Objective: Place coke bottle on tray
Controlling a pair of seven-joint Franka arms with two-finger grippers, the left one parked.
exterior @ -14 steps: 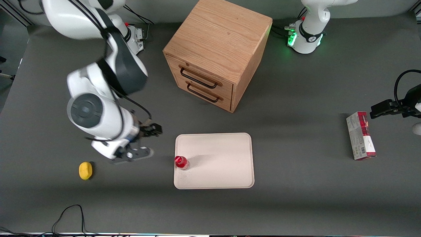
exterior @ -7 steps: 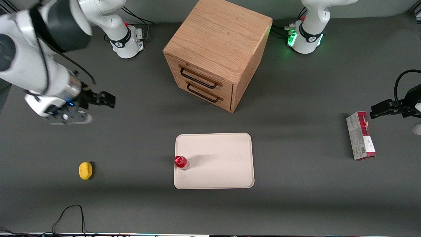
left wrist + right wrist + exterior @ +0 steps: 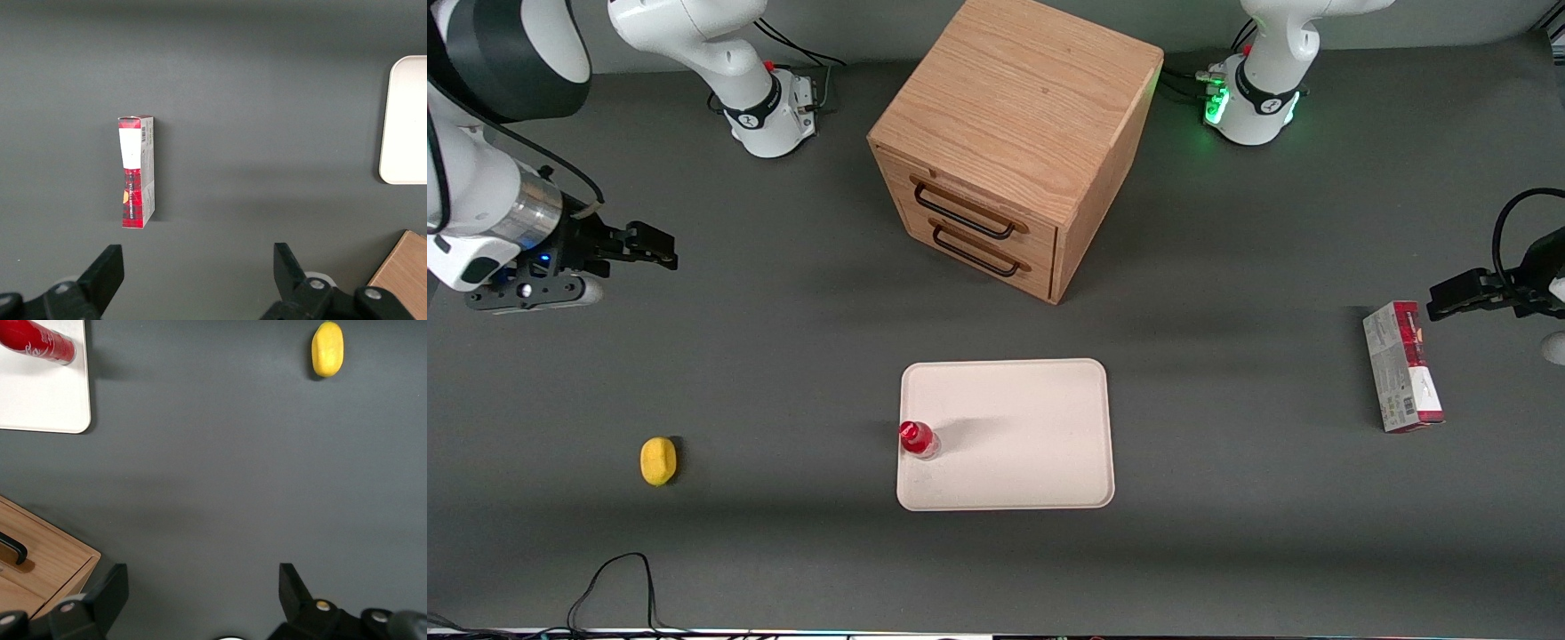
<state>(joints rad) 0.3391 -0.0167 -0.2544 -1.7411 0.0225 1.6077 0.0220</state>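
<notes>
Your right arm is up high at its own end of the table, bent at the elbow. Its gripper [image 3: 660,249] hangs in the air, holding nothing. Its two fingers [image 3: 107,597] are spread wide apart and point down.

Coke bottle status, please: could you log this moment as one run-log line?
coke bottle: upright on tray, at its edge | gripper: open, empty, high toward working arm's end | lemon: on table
</notes>
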